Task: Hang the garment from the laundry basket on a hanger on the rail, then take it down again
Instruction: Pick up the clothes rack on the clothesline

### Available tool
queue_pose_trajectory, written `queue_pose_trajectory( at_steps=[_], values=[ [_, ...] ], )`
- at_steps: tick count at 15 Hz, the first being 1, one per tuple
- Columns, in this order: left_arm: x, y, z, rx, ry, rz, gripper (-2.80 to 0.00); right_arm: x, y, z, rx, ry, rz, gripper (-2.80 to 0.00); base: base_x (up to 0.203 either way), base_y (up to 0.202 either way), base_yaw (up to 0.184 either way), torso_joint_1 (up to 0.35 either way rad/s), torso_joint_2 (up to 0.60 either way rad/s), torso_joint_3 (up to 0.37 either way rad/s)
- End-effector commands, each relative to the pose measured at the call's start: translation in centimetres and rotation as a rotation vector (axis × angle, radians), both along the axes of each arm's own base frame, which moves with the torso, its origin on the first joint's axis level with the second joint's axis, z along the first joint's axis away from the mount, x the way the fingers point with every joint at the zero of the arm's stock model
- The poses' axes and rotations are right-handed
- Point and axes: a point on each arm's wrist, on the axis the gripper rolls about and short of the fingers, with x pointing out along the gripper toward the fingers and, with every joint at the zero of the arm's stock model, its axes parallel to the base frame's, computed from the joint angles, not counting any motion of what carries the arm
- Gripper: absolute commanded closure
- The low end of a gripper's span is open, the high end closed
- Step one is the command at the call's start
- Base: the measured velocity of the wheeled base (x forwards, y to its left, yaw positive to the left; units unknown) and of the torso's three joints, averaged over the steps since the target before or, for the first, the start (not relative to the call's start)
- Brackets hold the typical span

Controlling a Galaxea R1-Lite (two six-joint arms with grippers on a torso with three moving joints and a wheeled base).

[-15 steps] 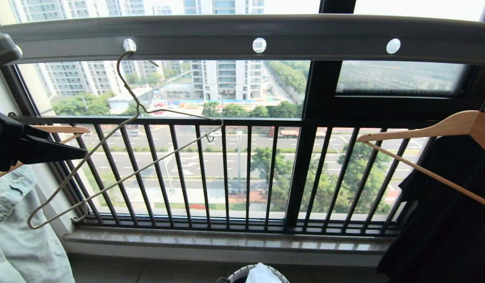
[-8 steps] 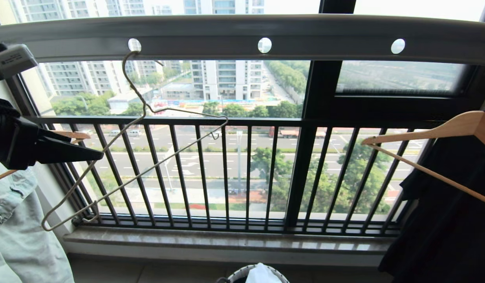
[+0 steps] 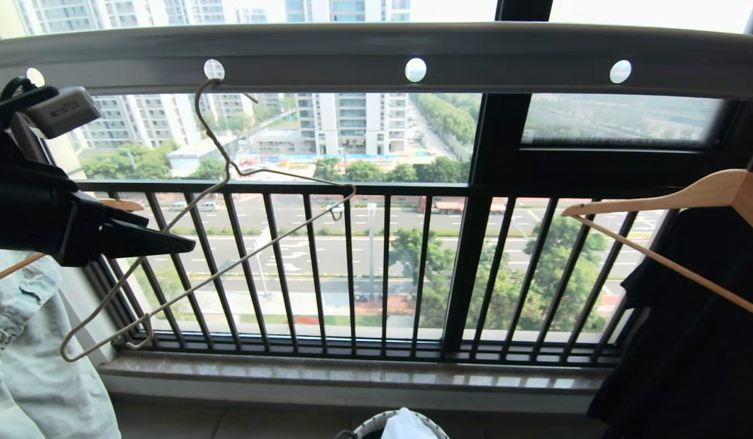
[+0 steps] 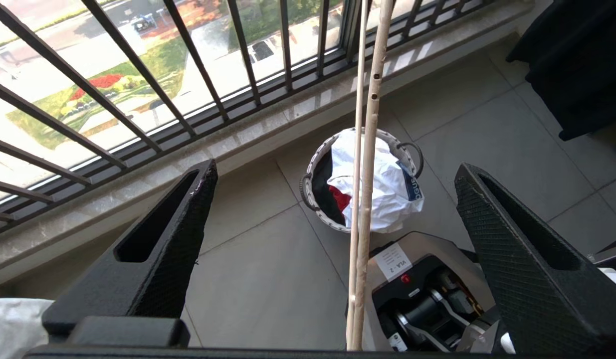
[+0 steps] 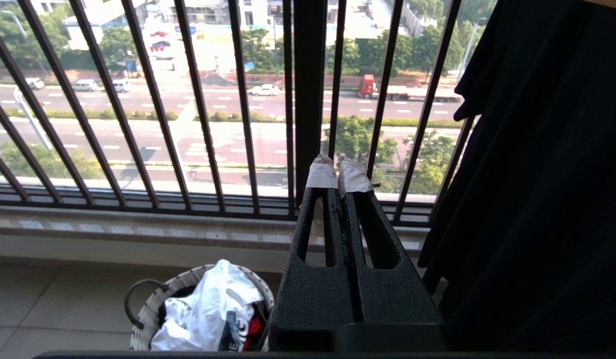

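Observation:
The grey rail crosses the top of the head view. The thin wire hanger hooks into one of its round holes and hangs tilted, bare. My left gripper reaches in from the left at the hanger's sloping wires. In the left wrist view it is open wide, and the hanger runs through the gap, touching neither finger. On the floor below, the white garment lies crumpled in the laundry basket. My right gripper is shut and empty, higher than the basket.
The black window railing and a stone sill lie behind the hanger. A pale denim garment hangs at far left. On the right, a wooden hanger hangs empty in front of dark clothing. My base stands next to the basket.
My left gripper has moved to the right and reached the hanger's wires. The hanger has swung a little to the right, its low end too. The right gripper is still.

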Motion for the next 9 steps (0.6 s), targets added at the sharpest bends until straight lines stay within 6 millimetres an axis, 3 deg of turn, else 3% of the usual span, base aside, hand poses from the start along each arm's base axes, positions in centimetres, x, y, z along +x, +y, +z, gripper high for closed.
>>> queue_pose_trajectory(
  at_steps=[1, 9],
  values=[
    [0.4, -0.7, -0.3, -0.008, -0.012, -0.031, -2.80, 0.0, 0.0, 0.0, 0.000, 0.000, 0.000, 0.00, 0.000, 0.000, 0.000, 0.000, 0.00, 0.000],
    [2.3, -1.3, -2.2, -0.020, -0.077, -0.046, -2.80, 0.0, 0.0, 0.0, 0.000, -0.002, 0.001, 0.00, 0.000, 0.000, 0.000, 0.000, 0.00, 0.000]
  ],
)
